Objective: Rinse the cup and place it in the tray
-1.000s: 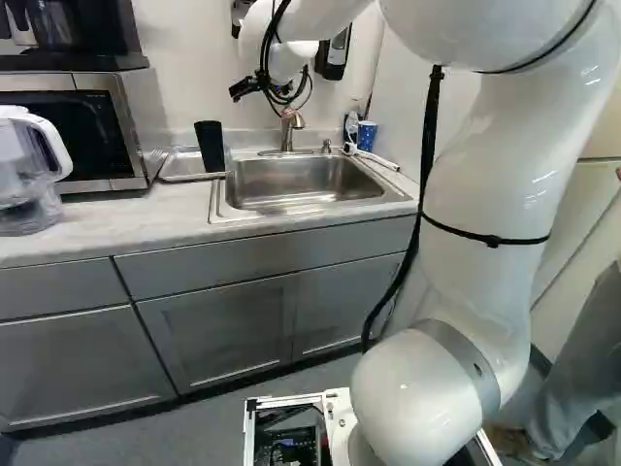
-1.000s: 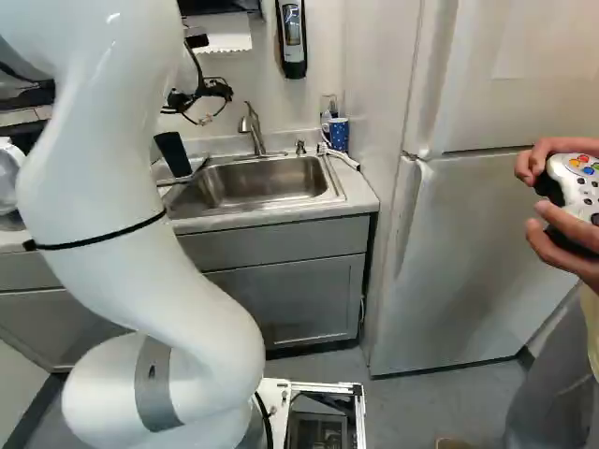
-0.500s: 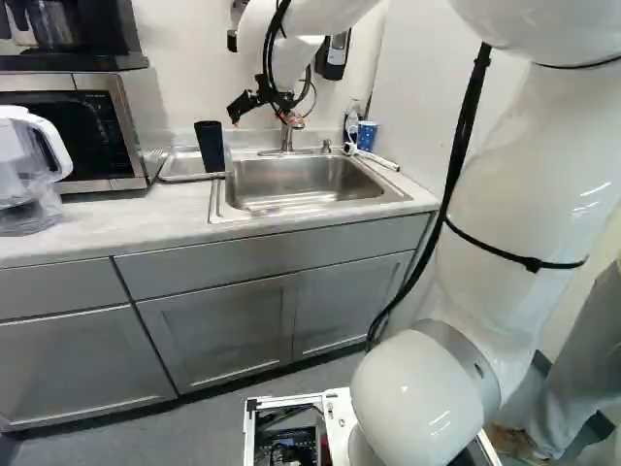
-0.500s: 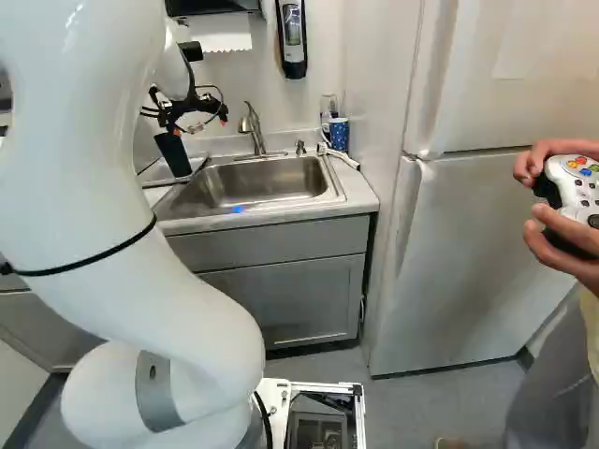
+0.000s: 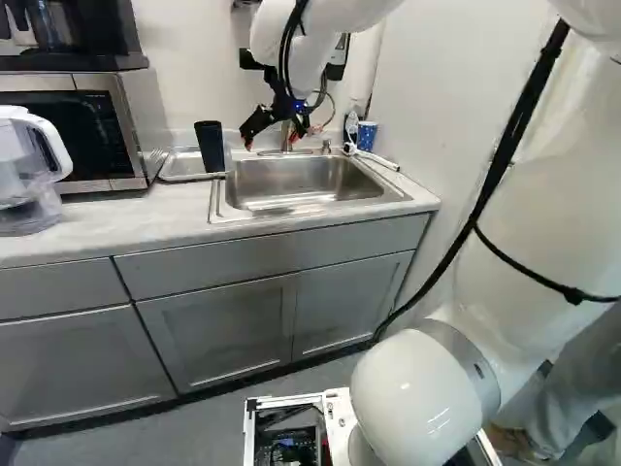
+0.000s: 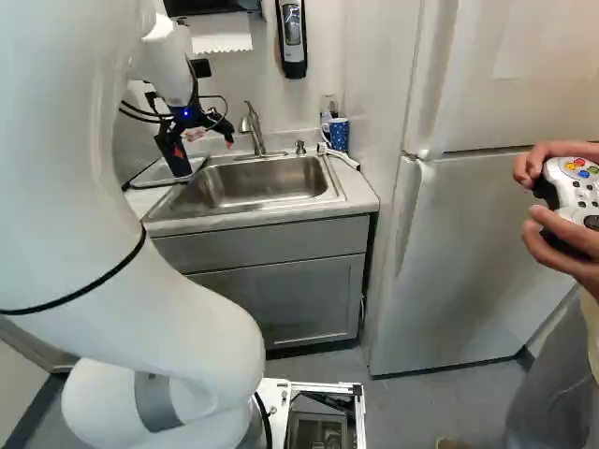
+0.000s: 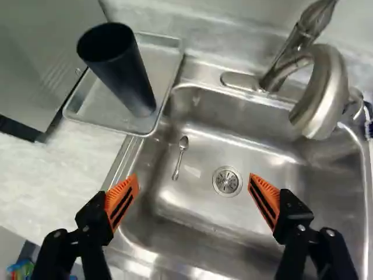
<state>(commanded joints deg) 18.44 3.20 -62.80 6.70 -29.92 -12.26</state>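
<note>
My hand [image 5: 271, 142] hangs over the sink [image 7: 250, 160], lowered in front of the faucet [image 7: 328, 93], with the arm reaching out above the surface [image 7: 49, 175]. The fingers are spread wide, their orange pads [image 7: 123, 201] well apart, and I have nothing between them. In the wrist view my hand [image 7: 193, 178] opens toward the basin, one finger near the side where the tray lies, the other over the basin itself.

The black cup [image 7: 125, 70] stands upright in the metal tray [image 7: 105, 106], its mouth up, and neither of my fingers touches it. It is ahead of me and off to one side, beyond the finger nearer the tray. The tray sits on the surface right beside the sink, one edge close along the rim.

Down in the basin I see a small spoon [image 7: 181, 150] lying near the round drain [image 7: 227, 181], on the side toward the tray, the bowl end farther from me than the handle. I can't tell whether the cup is wet or holds anything.

A blue patterned cup [image 5: 367, 136] stands behind the sink's far corner, to the right of the faucet in the left base view. A microwave [image 5: 121, 146] is on the tray's other side, with a clear pitcher [image 5: 27, 180] in front of it.
</note>
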